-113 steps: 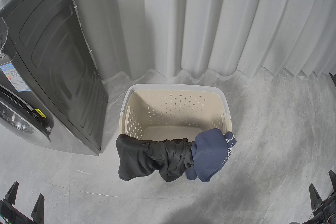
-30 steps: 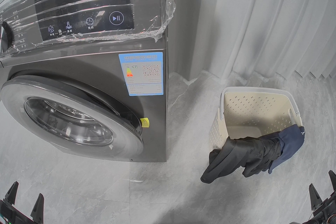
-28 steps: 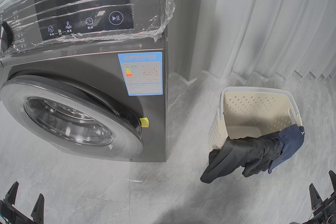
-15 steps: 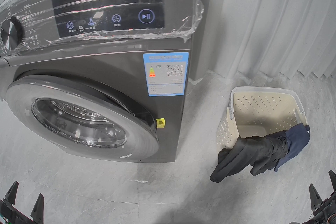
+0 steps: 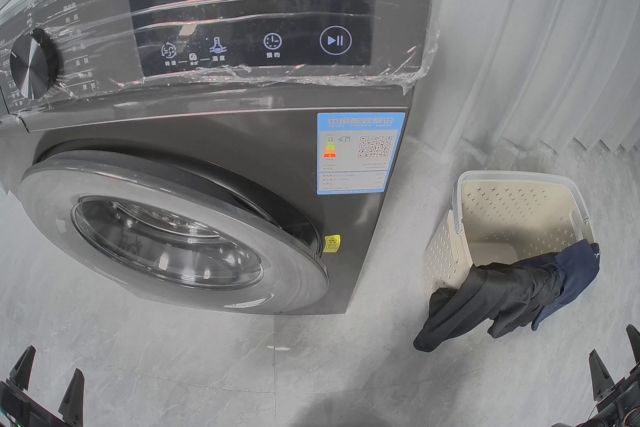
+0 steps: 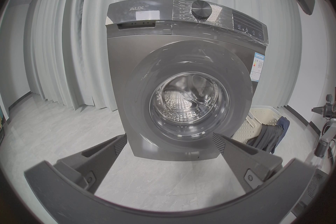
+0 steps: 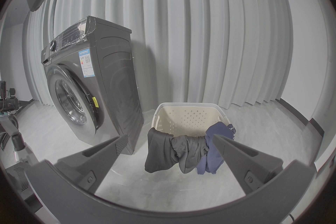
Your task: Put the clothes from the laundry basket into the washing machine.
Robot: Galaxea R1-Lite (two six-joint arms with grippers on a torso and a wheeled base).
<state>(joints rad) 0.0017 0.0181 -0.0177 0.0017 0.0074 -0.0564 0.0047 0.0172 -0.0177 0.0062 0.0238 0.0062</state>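
Note:
The grey washing machine (image 5: 220,135) stands at the left, its round glass door (image 5: 167,241) closed over the drum. To its right on the floor sits the cream laundry basket (image 5: 520,181). A dark grey garment (image 5: 493,298) and a navy garment (image 5: 573,271) hang over the basket's near rim. My left gripper (image 5: 47,381) is low at the near left, open and holding nothing, facing the door (image 6: 189,102). My right gripper (image 5: 617,358) is low at the near right, open, facing the basket (image 7: 189,107) and the two garments (image 7: 175,149).
White pleated curtains (image 5: 533,35) hang behind the machine and the basket. Plastic wrap covers the machine's control panel (image 5: 253,21). Pale marble-look floor (image 5: 200,361) stretches between me and the machine.
The camera has swung from the basket toward the washing machine, so the machine now sits larger and the basket farther right. Both grippers hold the same places, open.

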